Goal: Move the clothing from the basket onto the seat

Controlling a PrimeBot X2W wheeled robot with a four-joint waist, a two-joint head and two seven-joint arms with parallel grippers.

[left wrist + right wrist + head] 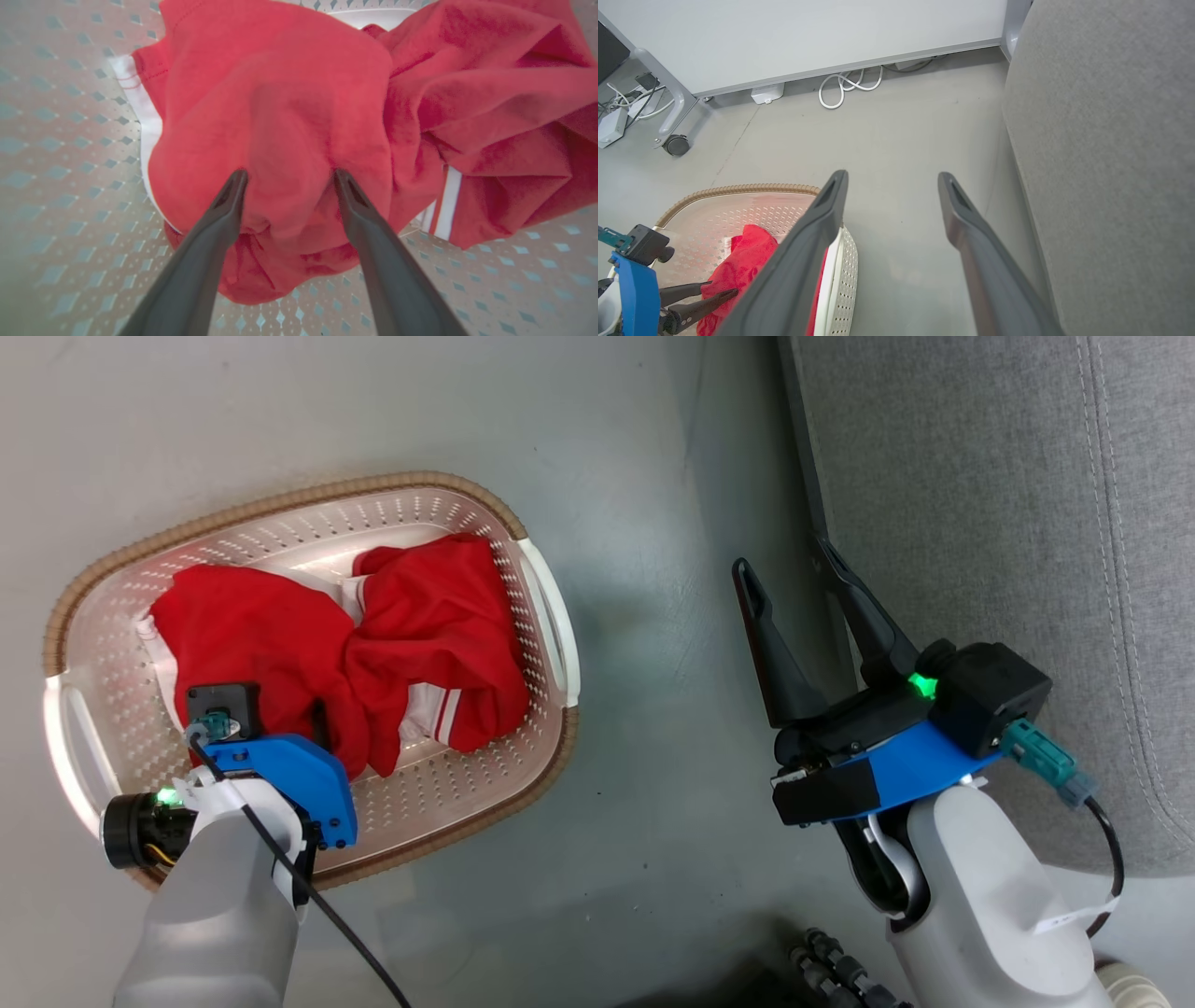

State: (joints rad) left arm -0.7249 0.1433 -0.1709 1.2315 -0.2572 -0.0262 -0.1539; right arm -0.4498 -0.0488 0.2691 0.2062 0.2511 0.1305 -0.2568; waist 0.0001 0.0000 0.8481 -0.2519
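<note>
1. The left gripper reaches down into the basket with its jaws spread wide. Both fingertips touch the clothing, and a rounded fold of red cloth bulges up between them (flanked by the fingers, not clamped).
2. The clothing lies heaped in the basket, directly ahead of and under this gripper. A white band with thin red stripes shows just past its right-hand finger. A white edge runs along the cloth out beyond its left-hand finger.
3. The basket's perforated bottom shows on either side of the two fingers and below the heap.
4. The right gripper is also spread wide, with bare space between its fingers. It hangs over the grey floor, well apart from the clothing.
5. The seat rises just beside the right gripper on its right-hand side. The basket sits off to its left, so this gripper is between the two.
</note>
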